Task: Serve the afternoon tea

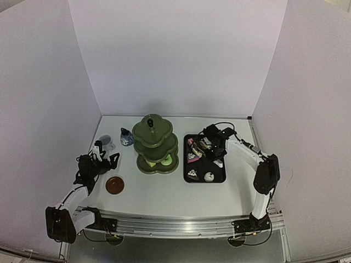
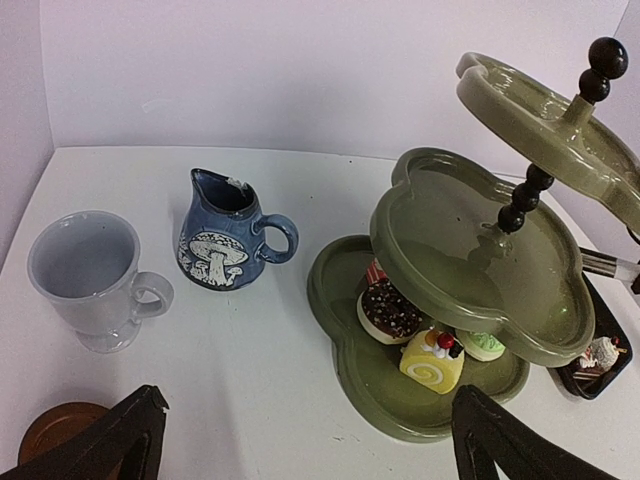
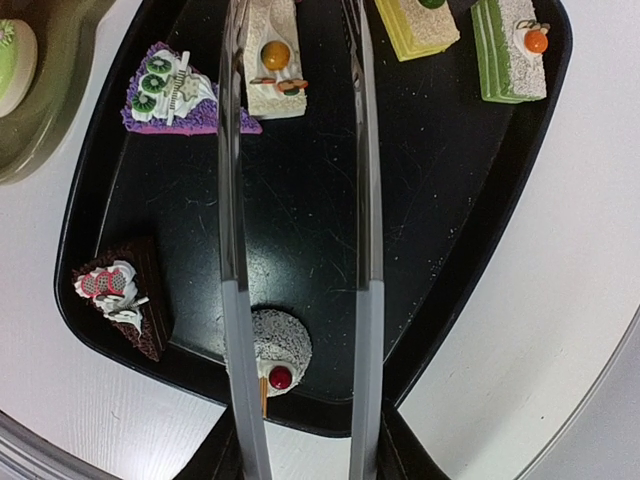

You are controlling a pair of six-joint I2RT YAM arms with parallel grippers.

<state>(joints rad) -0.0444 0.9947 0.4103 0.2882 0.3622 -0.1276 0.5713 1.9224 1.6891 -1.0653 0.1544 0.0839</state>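
The olive-green three-tier stand [image 1: 156,143] [image 2: 470,250] holds a chocolate cake [image 2: 388,312], a yellow roll [image 2: 432,360] and a green cake [image 2: 483,345] on its bottom tier. Left of it stand the dark-blue pot [image 2: 222,235] and the white mug [image 2: 90,275]. A brown coaster [image 1: 115,185] lies nearer. My left gripper [image 2: 310,455] hangs open, low, in front of them. My right gripper [image 3: 305,460] is shut on the metal tongs [image 3: 362,200] above the black tray [image 3: 470,200]. A white orange-topped cake [image 3: 272,60] lies between the tong arms.
More cakes sit on the tray: a purple wedge [image 3: 170,92], a chocolate wedge [image 3: 120,300], a grey dome with a cherry [image 3: 275,350], a yellow-green slice [image 3: 418,25] and a green slab [image 3: 510,50]. White walls enclose the table on three sides.
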